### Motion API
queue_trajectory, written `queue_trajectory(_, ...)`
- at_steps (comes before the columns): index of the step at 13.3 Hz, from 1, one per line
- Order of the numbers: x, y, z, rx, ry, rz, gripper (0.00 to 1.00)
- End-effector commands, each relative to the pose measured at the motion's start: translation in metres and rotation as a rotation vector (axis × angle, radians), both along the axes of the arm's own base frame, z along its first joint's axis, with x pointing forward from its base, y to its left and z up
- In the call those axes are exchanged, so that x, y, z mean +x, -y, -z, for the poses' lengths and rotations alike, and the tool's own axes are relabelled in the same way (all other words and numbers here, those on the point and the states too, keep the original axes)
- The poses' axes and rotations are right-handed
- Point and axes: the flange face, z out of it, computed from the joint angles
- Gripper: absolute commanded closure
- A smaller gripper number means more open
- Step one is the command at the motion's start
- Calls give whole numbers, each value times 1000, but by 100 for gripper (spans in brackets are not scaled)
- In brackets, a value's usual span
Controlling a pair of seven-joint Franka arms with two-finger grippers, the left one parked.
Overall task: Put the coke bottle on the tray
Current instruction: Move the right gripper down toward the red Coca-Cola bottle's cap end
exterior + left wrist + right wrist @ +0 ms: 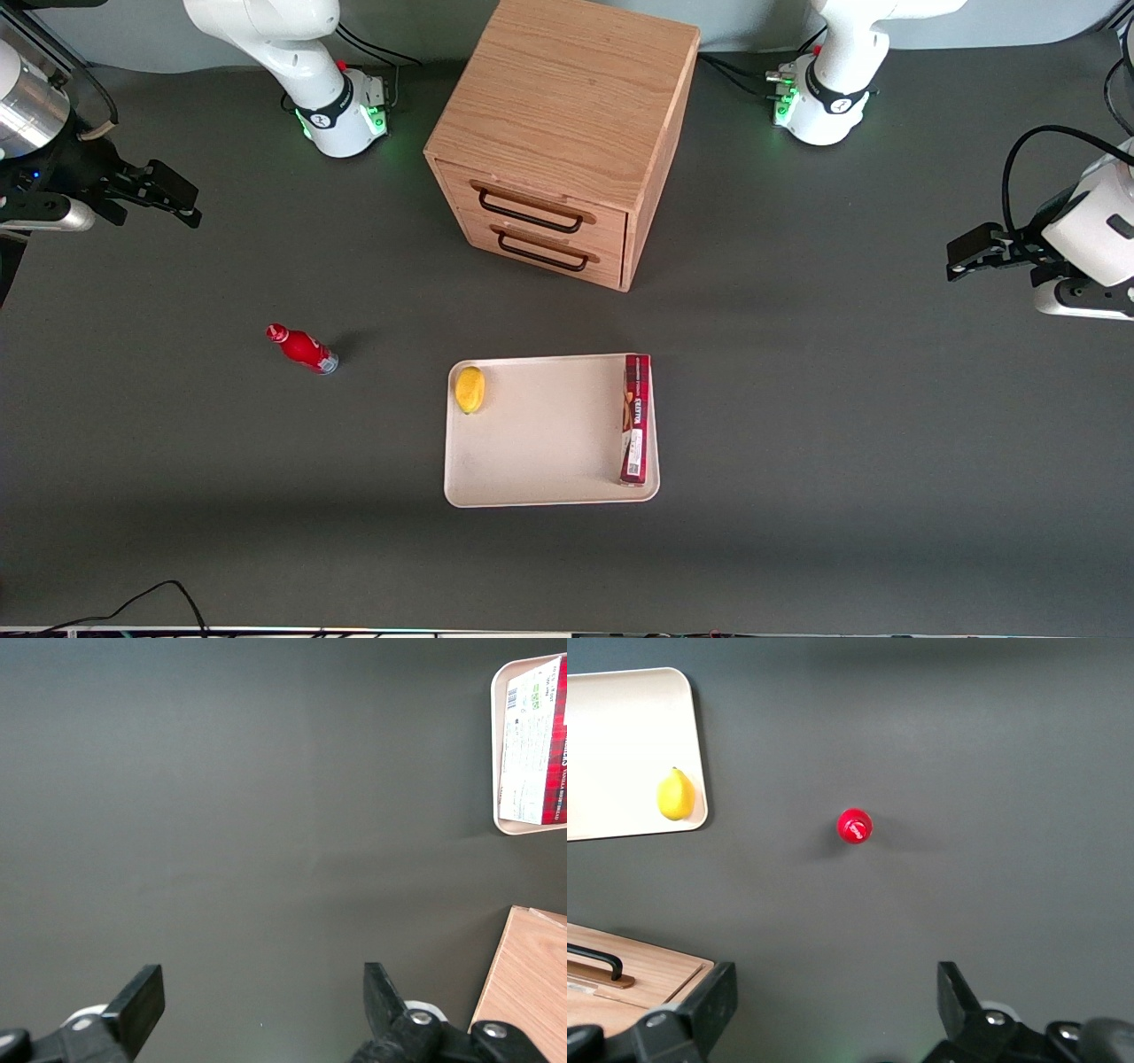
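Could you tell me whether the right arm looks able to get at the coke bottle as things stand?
Probably yes: the coke bottle stands upright alone on bare table, apart from the tray, and the open gripper hangs above the table with nothing between them.

Even overhead light, soft shadows, sharp focus, green LED glow

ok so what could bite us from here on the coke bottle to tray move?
1. The coke bottle stands upright, small and narrow; the open gripper, high above the table toward the working arm's end, may tip it on approach.
2. The tray already holds a yellow fruit at the corner nearest the bottle, so a low carry might hit it.
3. A red box takes the opposite edge; aim for the bare middle.
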Motion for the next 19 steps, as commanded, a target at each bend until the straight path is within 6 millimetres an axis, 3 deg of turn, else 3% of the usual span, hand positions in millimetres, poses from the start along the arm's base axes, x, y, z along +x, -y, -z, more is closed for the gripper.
queue_trajectory(1,3,3,-5,21,-13,-10,0)
queue_trajectory(3,7,1,-6,21,-11,-13,0)
queue_trajectory(6,11,11,16,78,-82,29,0)
queue_trajectory(10,15,40,87,100,-105,-66,0)
queue_trajectory(15,12,37,190,86,-22,-74,0)
queue_trajectory(19,37,35,253,94,25,-77,0)
